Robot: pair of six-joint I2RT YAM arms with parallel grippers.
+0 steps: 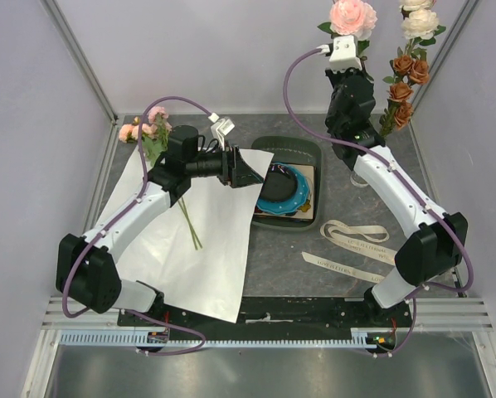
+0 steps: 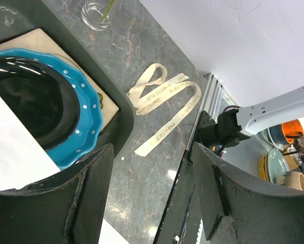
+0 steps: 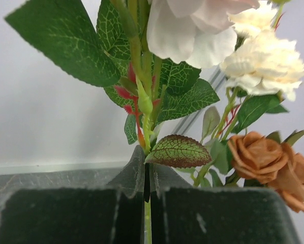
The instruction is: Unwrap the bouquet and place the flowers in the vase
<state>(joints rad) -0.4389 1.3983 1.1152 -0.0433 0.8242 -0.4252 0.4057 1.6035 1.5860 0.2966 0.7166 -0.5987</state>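
One rose stem (image 3: 136, 56) upright, bloom (image 3: 187, 25) uppermost.

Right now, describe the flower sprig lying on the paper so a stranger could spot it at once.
Find the white paper sheet spread out on the left. At its far left corner lies a sprig of pink roses, its thin green stem trailing across the sheet. Unlike the other flowers, upright at the far right, it lies flat.

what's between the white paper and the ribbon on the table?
Top view: the dark green tray holding the blue-rimmed plate sits between the white paper and the ribbon.
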